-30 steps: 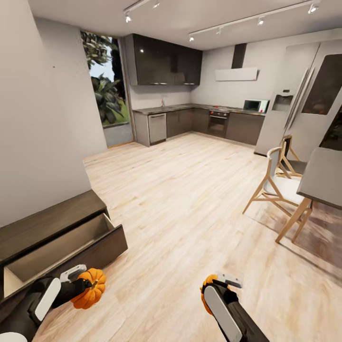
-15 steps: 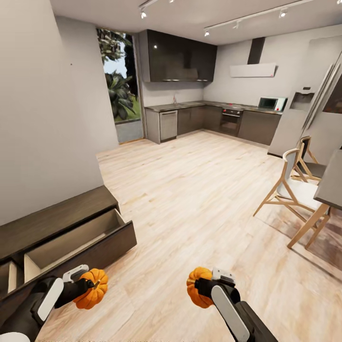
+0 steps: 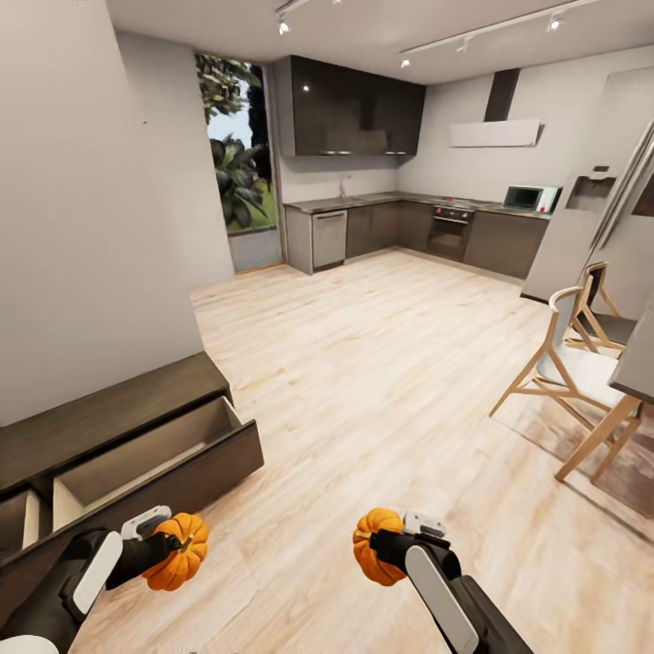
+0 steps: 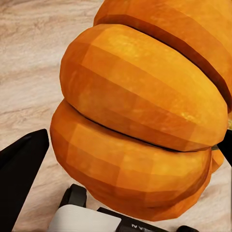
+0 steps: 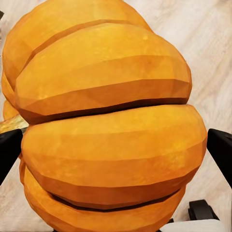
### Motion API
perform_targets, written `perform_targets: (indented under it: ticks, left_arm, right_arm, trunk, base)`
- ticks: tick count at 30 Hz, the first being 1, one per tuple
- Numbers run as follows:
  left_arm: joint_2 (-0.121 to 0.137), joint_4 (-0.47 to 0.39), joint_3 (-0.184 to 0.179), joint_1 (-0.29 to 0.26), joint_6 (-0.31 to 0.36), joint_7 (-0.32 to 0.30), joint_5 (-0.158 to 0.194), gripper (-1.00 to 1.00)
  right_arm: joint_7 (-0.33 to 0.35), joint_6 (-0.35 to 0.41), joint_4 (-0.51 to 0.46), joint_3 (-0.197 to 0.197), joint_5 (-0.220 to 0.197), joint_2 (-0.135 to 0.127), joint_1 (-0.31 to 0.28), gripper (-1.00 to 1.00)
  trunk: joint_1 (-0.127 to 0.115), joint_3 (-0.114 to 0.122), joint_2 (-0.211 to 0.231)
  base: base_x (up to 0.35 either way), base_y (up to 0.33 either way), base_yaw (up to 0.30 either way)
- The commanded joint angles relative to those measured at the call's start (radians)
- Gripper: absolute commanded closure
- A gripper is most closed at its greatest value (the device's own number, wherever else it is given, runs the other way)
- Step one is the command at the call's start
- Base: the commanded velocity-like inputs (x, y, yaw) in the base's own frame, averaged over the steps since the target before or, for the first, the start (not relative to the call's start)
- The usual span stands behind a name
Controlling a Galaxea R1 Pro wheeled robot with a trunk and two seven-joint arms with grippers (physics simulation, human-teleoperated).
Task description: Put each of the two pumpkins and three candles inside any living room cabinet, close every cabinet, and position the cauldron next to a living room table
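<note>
Two pumpkins, one pinched in the left tool (image 3: 174, 550), one in the right tool (image 3: 386, 551), carried above the floor near the cabinet (image 3: 136, 427) with its drawer open; risk: round ribbed sides slipping free, or the left pumpkin (image 3: 178, 563) knocking the drawer front.

Left arm (image 3: 68, 581) at 7 o'clock in head view: black casing, long white rounded panel on forearm, pale grey plate near wrist. Right arm (image 3: 450, 599) at 5 o'clock: same black shell, white elongated panel, grey plate at wrist. Left wrist view: black fingers (image 4: 21, 166), white base plate with partial dark lettering. Right wrist view: black fingers (image 5: 9, 147).
</note>
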Motion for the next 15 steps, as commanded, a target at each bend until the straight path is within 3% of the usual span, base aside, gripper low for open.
perform_targets:
  ticks: [1, 11, 15]
  left_arm:
    - [-0.001, 0.0, 0.0, 0.0, 0.0, 0.002, -0.001, 1.0]
    - [-0.01, 0.0, -0.001, 0.0, 0.002, 0.004, -0.001, 1.0]
    - [-0.01, 0.0, -0.001, 0.0, 0.002, 0.004, -0.001, 1.0]
  right_arm:
    - [-0.001, 0.001, 0.0, 0.002, 0.002, 0.002, 0.0, 1.0]
    - [-0.008, 0.001, 0.003, 0.006, 0.006, 0.008, 0.0, 1.0]
    - [-0.004, 0.001, 0.005, 0.007, 0.076, 0.008, 0.0, 1.0]
  trunk:
    - [0.0, -0.001, 0.0]
    - [0.0, -0.009, 0.0]
    - [0.0, -0.013, 0.0]
  base:
    - [0.0, -0.244, 0.252]
    - [0.005, -0.265, 0.251]
    - [0.071, -0.178, 0.245]
